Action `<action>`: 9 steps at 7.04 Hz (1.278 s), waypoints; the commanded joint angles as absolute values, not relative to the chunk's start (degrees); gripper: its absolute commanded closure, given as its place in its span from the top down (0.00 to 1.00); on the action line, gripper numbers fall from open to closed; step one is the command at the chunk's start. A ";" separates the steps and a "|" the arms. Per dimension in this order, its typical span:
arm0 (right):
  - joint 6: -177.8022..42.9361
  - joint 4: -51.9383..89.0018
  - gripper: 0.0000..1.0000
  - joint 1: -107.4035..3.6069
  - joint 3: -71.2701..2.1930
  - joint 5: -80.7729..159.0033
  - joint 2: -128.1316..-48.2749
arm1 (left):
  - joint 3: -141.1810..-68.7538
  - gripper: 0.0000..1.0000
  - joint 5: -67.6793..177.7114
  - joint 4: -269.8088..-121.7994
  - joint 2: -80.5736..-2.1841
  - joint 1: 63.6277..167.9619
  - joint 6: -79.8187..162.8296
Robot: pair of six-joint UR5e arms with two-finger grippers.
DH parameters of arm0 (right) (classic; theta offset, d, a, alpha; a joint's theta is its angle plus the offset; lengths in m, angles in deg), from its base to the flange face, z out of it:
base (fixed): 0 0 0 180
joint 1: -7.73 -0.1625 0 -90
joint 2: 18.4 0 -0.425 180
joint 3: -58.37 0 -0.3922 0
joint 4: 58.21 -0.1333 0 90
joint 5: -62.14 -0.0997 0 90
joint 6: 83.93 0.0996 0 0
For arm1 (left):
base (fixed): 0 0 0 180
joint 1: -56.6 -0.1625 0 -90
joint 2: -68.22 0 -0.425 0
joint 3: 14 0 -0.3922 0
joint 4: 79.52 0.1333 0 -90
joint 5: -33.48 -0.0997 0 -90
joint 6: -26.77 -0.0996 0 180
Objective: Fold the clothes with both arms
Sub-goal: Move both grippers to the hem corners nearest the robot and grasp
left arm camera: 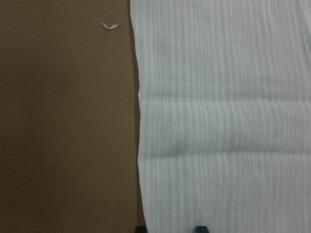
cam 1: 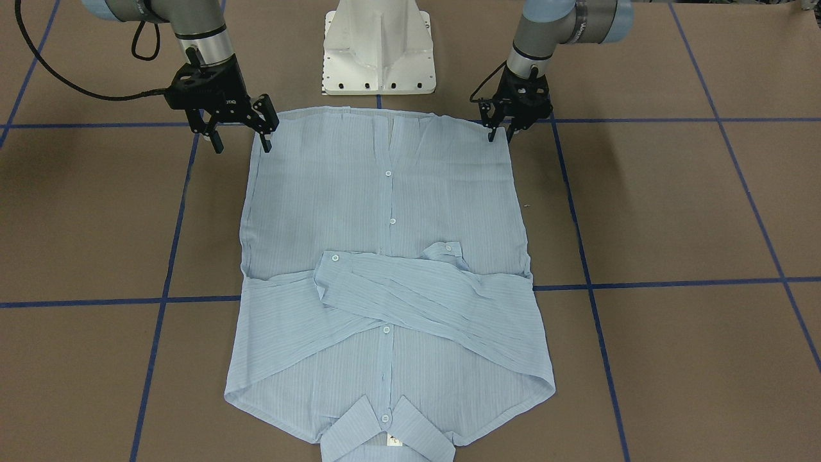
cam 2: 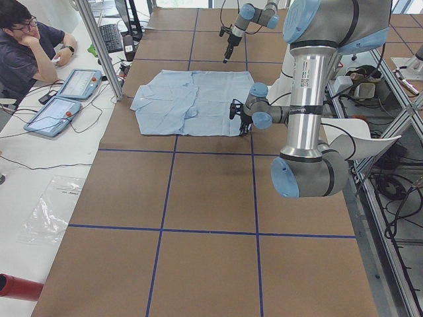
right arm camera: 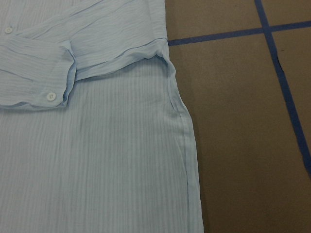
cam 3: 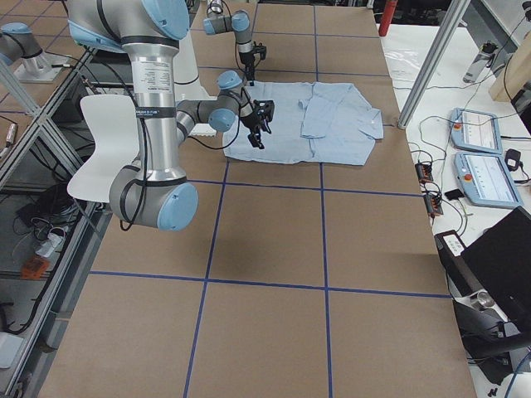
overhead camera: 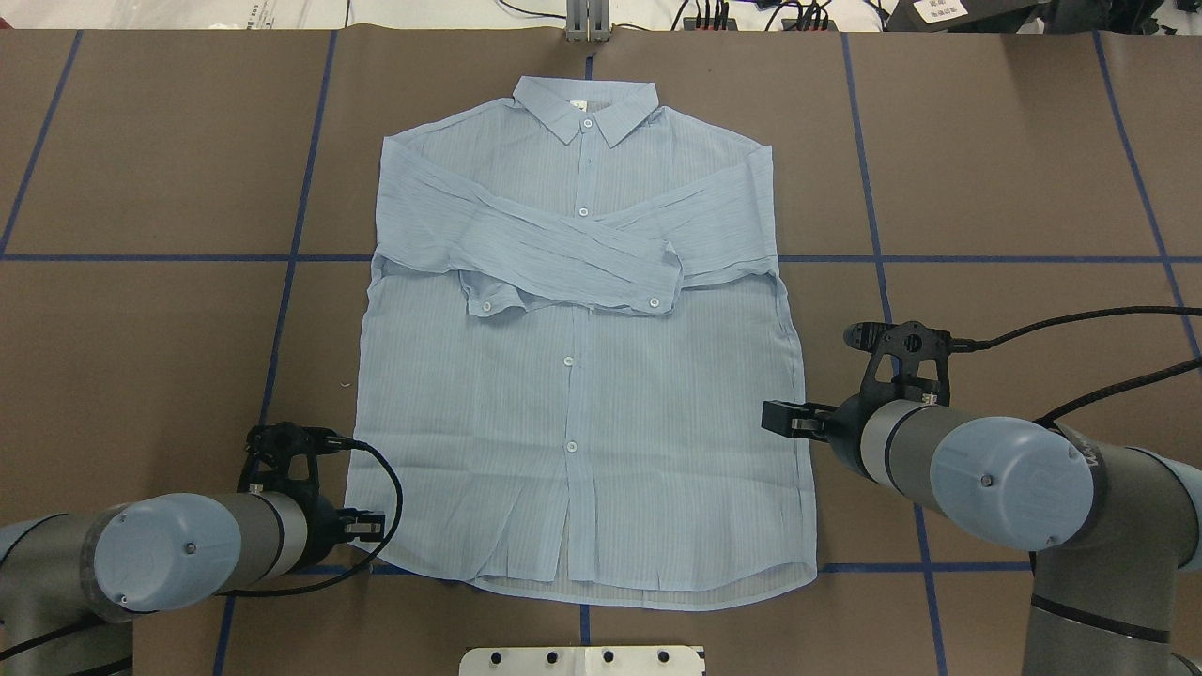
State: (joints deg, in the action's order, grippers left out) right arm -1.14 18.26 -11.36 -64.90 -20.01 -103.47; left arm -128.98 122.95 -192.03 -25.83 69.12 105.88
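Observation:
The light-blue shirt (cam 1: 385,212) lies flat and buttoned, front up, with both sleeves (overhead camera: 563,253) crossed over the chest and the collar (overhead camera: 582,108) at the far side from me. My left gripper (cam 1: 500,136) points down at the hem corner on my left. In the left wrist view its fingertips (left arm camera: 200,228) stand apart over the shirt's side edge (left arm camera: 138,121). My right gripper (cam 1: 242,142) is wide open at the other hem corner, one finger over the cloth and one over the table. The right wrist view shows the shirt's side seam (right arm camera: 182,126) and a cuff (right arm camera: 48,92).
The white pedestal base (cam 1: 378,48) stands just behind the hem. Blue tape lines (cam 1: 673,282) cross the brown table. A small scrap (left arm camera: 111,25) lies beside the shirt. An operator (cam 2: 26,46) sits at a side table with tablets (cam 2: 73,82).

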 commanded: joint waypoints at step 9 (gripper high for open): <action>5.25 8.76 0.98 -2.49 -62.48 -9.97 -107.08 | -129.05 0.00 122.60 -192.20 -27.05 68.47 110.25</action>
State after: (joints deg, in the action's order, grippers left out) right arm 2.66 8.99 -5.78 -62.56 -13.93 -106.82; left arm -129.07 122.68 -192.16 -26.67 68.60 108.39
